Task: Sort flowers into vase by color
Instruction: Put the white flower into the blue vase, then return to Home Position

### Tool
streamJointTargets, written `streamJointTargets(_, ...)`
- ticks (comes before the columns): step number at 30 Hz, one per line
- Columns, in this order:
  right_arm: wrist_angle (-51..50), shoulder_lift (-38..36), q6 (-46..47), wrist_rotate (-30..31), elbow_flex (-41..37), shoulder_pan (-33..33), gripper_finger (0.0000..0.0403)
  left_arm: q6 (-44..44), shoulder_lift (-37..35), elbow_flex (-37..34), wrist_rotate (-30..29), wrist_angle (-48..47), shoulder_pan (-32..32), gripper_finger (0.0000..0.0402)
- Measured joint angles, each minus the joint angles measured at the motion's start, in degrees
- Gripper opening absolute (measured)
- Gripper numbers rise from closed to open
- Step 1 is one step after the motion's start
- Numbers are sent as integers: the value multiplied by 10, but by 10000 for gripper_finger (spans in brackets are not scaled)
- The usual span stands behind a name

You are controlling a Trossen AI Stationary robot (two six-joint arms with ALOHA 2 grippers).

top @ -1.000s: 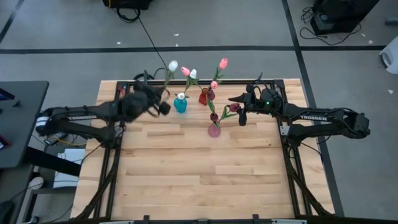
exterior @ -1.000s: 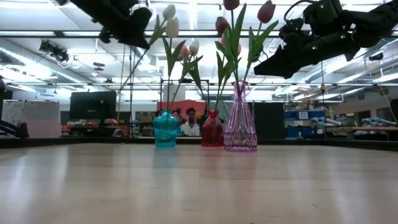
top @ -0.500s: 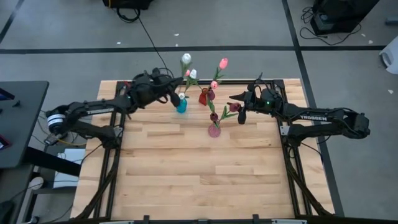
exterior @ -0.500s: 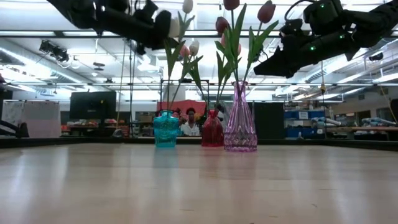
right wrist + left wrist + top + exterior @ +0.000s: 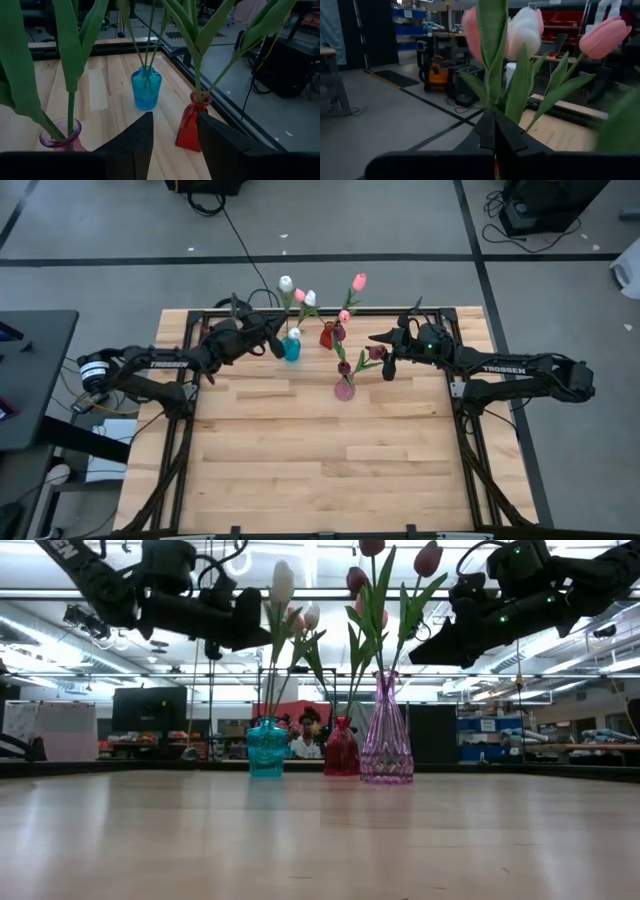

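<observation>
Three small glass vases stand near the far edge of the pale wooden desk (image 5: 320, 450). The squat blue glass vase (image 5: 291, 348) is on the left, the dark red glass vase (image 5: 327, 335) just beside it toward the back, and the taller pink-purple glass vase (image 5: 344, 389) is a little nearer the front.

The left gripper (image 5: 276, 343) sits right against the blue vase, raised above it, as the low view (image 5: 262, 628) shows. Its jaws are pinched tight on the green stem of a white artificial tulip (image 5: 282, 584), with leaves rising straight out from between the closed tips in the left wrist view. The stem runs down toward the mouth of the blue vase (image 5: 266, 747), and the white head stands above the jaws. A second white tulip (image 5: 310, 298) and a pink tulip (image 5: 299, 294) also rise close by.

The red vase (image 5: 190, 125) carries pink tulips; one pink head (image 5: 359, 280) leans out past the back edge of the desk. The pink-purple vase (image 5: 386, 730) holds dark red tulips (image 5: 428, 558) with broad green leaves.

The right gripper (image 5: 385, 358) hangs in the air just right of the pink-purple vase, beside the dark red tulips, its jaws parted and gripping nothing (image 5: 174, 131). A person (image 5: 305, 735) is visible in the room behind the vases.
</observation>
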Motion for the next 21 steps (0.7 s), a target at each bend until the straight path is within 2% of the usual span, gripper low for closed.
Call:
streamJointTargets(4, 0, 0, 1, 0, 0, 0, 162, -16, 0, -41, -5, 69, 0, 0)
streamJointTargets(12, 2, 0, 2, 0, 0, 0, 162, -38, 7, -88, -6, 65, -9, 11)
streamJointTargets(16, 9, 0, 2, 0, 0, 0, 162, -26, 12, -94, 1, 43, -23, 48)
streamJointTargets(21, 5, 0, 2, -13, 0, 0, 162, -9, 14, -94, 2, 13, -32, 122)
